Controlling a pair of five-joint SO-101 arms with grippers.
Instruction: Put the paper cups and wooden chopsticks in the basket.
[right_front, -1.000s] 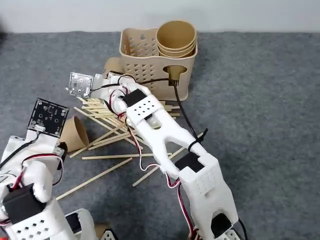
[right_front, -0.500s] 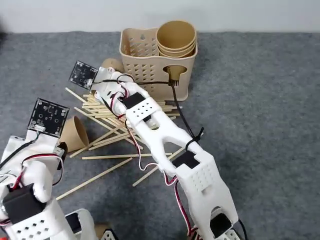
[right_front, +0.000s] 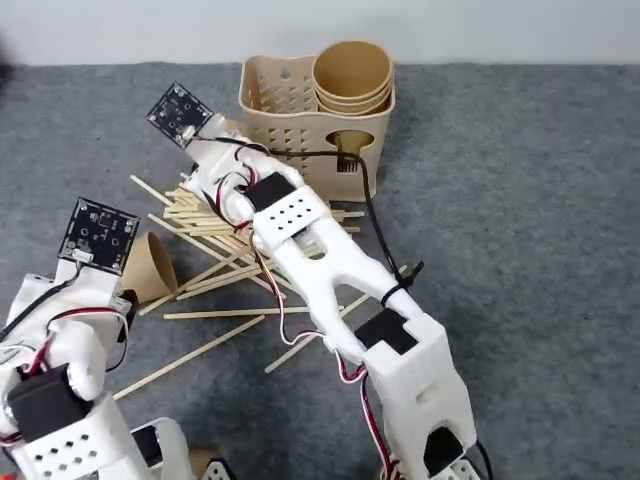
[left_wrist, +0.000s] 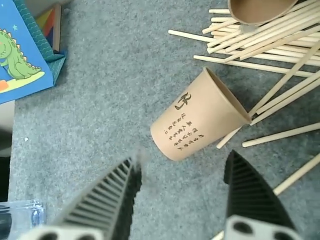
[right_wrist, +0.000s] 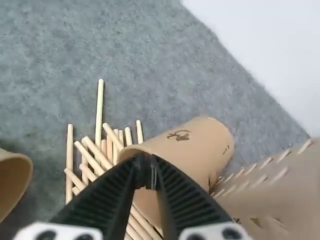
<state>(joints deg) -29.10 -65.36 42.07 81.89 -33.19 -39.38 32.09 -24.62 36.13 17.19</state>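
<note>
Checking the high view first: the basket (right_front: 300, 120) stands at the middle of the worktop's (right_front: 530, 250) far edge and already holds a stack of cups (right_front: 352, 72) in one compartment. I count that portion done. The chopsticks (right_front: 215, 250) lie scattered in front of the basket, toward the left edge, with a loose cup (right_front: 150, 265) on its side just beside them. None of the sticks appears stowed. The right arm (right_front: 300, 240) lies across the pile, its end at the basket's left wall.

Left wrist view: the left fingers (left_wrist: 107, 192) stand wide apart above the loose cup (left_wrist: 200, 122), not touching it.

Right wrist view: the right fingers (right_wrist: 107, 197) are pinched closed on the rim of a second cup (right_wrist: 200, 145), just beside the basket (right_wrist: 280, 185) and not yet inside. I judge that two cups and all the chopsticks remain.
</note>
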